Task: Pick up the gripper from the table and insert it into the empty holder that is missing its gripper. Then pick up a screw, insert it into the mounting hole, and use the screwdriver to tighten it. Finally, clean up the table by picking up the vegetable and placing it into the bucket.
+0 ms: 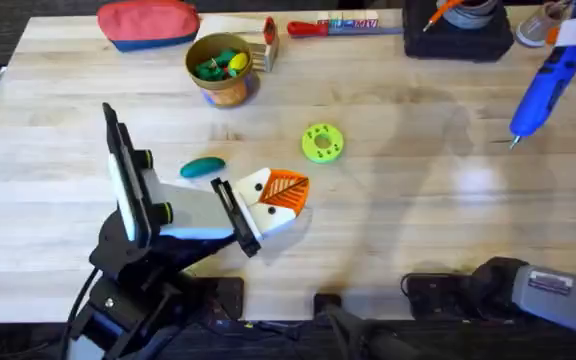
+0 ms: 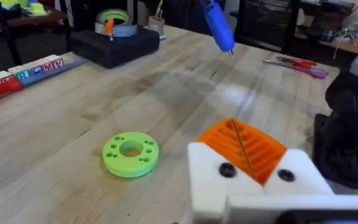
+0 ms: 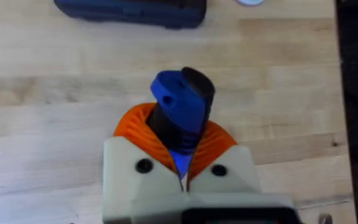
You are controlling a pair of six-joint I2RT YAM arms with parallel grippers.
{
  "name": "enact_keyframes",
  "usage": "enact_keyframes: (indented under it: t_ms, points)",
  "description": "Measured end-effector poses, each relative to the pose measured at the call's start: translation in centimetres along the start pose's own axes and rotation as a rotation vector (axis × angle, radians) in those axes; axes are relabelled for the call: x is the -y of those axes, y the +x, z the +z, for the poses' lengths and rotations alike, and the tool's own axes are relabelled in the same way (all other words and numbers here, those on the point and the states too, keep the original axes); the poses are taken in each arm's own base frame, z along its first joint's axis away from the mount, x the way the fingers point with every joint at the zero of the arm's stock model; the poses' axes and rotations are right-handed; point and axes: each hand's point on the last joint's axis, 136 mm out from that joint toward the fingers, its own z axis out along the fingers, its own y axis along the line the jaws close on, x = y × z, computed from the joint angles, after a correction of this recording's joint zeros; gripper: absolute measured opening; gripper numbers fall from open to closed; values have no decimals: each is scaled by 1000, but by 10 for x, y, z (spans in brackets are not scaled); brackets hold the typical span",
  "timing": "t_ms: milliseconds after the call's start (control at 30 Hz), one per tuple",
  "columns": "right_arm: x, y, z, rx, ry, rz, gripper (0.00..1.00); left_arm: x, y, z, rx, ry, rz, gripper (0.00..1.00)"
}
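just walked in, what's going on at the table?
The right gripper holds the blue screwdriver above the table's far right, tip pointing down. The left gripper sits low near the middle, its orange pads together with nothing visible between them. The teal vegetable lies on the table beside the left arm, not in the bucket at the back. A green disc lies near the left gripper.

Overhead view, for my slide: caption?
Right hand holds the blue screwdriver above the table; green vegetable awaits cleanup.
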Motion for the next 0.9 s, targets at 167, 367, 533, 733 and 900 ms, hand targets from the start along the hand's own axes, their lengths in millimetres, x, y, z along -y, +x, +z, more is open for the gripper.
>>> enact_keyframes:
  t_ms: [167, 367, 533, 733, 900]
  points:
    - [-3, -8, -46, 128, 30, 21, 6, 0, 0, 0, 0, 0, 0, 14]
    - [-34, 14, -72, 211, -4, -3, 6, 0, 0, 0, 0, 0, 0, 14]
    - [-78, 20, -81, 337, -88, -30, 6, 0, 0, 0, 0, 0, 0, 14]
    - [-137, 20, -115, 528, -238, -107, 6, 0, 0, 0, 0, 0, 0, 14]
    - [-183, 20, -140, 606, -395, -171, 6, 0, 0, 0, 0, 0, 0, 14]
